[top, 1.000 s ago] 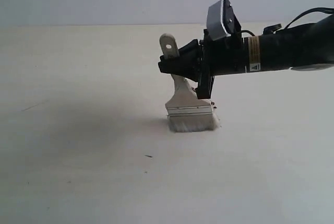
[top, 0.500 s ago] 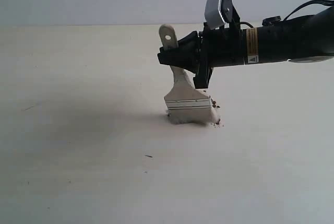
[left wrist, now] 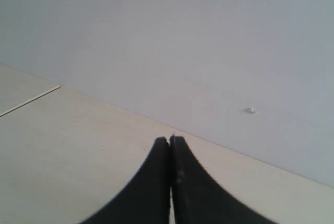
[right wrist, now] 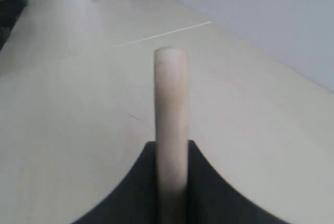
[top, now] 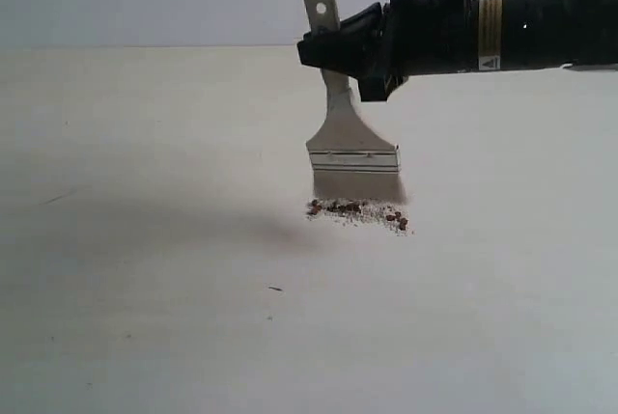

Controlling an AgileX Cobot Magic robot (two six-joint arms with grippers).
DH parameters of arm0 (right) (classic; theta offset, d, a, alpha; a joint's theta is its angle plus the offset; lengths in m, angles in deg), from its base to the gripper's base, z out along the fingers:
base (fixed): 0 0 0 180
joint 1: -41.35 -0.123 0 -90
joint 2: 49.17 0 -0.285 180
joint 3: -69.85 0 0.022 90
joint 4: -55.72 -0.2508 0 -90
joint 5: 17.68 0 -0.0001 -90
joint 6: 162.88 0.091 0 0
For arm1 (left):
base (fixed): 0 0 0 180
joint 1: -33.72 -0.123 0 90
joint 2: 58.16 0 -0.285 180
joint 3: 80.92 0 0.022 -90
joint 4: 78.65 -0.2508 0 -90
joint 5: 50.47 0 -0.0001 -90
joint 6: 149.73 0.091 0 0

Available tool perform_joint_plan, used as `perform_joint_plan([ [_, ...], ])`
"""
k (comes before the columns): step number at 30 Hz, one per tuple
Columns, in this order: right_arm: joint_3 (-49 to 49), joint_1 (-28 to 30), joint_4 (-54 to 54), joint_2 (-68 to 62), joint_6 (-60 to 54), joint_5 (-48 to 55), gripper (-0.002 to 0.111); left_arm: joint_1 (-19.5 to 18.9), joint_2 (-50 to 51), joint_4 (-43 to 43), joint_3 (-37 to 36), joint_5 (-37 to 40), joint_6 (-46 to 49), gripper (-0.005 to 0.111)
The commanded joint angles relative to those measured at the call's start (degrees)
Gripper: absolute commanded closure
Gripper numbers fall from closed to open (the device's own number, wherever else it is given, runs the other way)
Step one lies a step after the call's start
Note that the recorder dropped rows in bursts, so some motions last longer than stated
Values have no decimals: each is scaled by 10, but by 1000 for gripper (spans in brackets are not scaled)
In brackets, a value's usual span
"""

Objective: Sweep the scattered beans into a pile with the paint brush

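Hanging bristles-down just above the beans [top: 357, 211], the paint brush [top: 352, 144] has its long axis upright, its cream handle clamped in the right gripper [top: 333, 52] higher up. The beans lie on the table [top: 145, 240] as a short loose strip parallel to the bristle edge, not yet a tight mound. The left gripper [left wrist: 170, 141], jaws pressed together and empty, is absent from the exterior view, so the right arm is judged nearer them.

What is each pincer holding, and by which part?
Right pincer holds the paint brush by its wooden handle, below the hole; left pincer is shut, empty.
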Motion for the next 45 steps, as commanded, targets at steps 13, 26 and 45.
perform_joint_plan([
  [13,306,-59,-946,139,-452,-11,108,-1,2,2,-2,2,0,107],
  [26,317,-240,-1235,33,-712,-137,108,-1,2,2,-2,2,0,107],
  [45,246,-240,-1196,-52,-655,-118,108,-1,2,2,-2,2,0,107],
])
